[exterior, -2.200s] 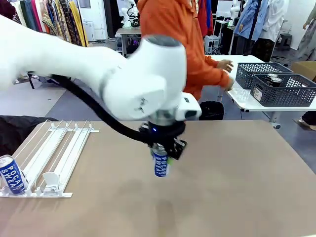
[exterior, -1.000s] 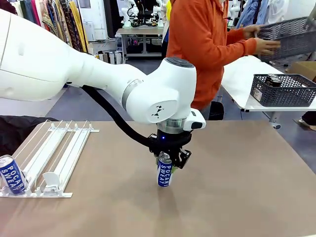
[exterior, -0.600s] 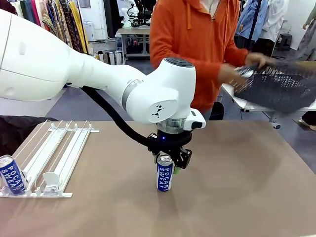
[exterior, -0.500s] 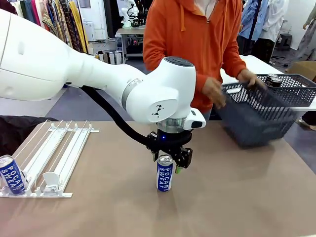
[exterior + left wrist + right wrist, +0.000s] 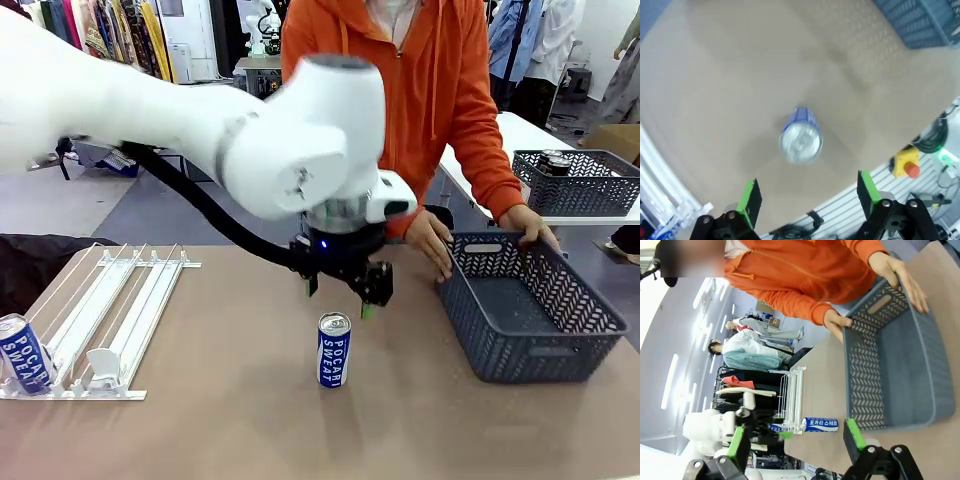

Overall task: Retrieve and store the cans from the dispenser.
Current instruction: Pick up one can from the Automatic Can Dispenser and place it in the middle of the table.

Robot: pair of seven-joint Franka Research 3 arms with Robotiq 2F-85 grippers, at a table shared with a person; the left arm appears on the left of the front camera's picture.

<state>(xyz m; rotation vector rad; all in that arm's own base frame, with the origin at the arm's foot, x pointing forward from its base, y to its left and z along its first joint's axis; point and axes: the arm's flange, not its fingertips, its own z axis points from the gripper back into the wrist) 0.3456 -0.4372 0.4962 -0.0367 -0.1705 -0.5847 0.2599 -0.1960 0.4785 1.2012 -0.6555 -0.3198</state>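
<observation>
Left gripper (image 5: pixel 338 298) had released, jaws apart, and risen above the can (image 5: pixel 333 350). A basket (image 5: pixel 545 355) had arrived to its right, ready for storing.

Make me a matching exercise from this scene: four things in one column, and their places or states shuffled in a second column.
Column one
1. Blue can nearer the basket
2. Blue can farther from the basket
3. Grey basket on this table
4. Left gripper

Column two
A. Held at its rim by the person's hands
B. Fingers open, above a can, touching nothing
C. At the near end of the dispenser
D. Upright on the bare tabletop

Pairs: 1-D, 2-C, 3-A, 4-B
</observation>
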